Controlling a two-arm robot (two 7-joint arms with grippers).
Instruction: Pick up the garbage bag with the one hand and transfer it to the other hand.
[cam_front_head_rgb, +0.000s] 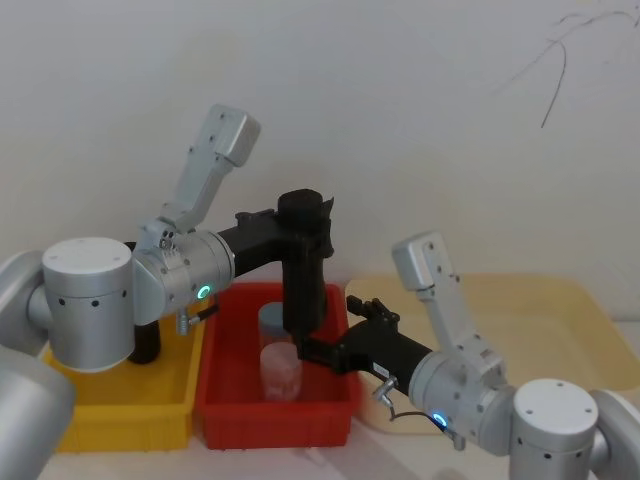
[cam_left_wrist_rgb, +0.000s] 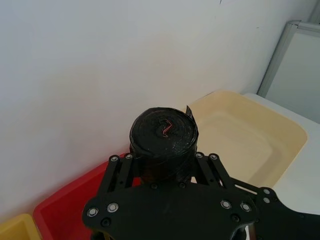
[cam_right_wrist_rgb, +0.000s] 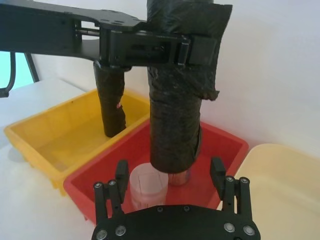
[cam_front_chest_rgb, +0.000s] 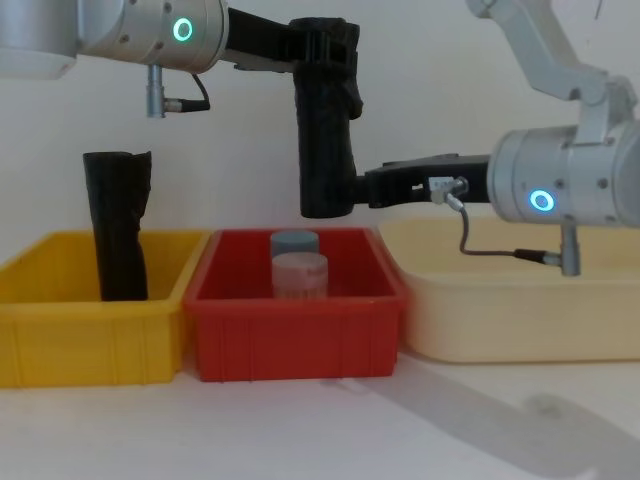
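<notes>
The garbage bag (cam_front_chest_rgb: 325, 130), a stout matte black roll, hangs upright above the red bin (cam_front_chest_rgb: 300, 330), with a loose flap near its top. My left gripper (cam_front_chest_rgb: 325, 45), on the arm with the green-teal ring, is shut on the roll's upper part (cam_left_wrist_rgb: 164, 132). My right gripper (cam_right_wrist_rgb: 169, 170), on the arm with the blue ring, is open at the roll's lower end (cam_right_wrist_rgb: 175, 120). Its fingers (cam_right_wrist_rgb: 121, 172) point at it from the right, still short of the plastic. In the head view the right gripper (cam_front_head_rgb: 325, 325) reaches in from the right under the left gripper (cam_front_head_rgb: 300, 232).
Two jars stand in the red bin under the roll, one pink (cam_front_chest_rgb: 300, 272) and one blue-grey (cam_front_chest_rgb: 294, 243). A slimmer black roll (cam_front_chest_rgb: 118, 225) stands in the yellow bin (cam_front_chest_rgb: 90, 330) on the left. A cream tray (cam_front_chest_rgb: 520, 310) lies on the right. A white wall is close behind.
</notes>
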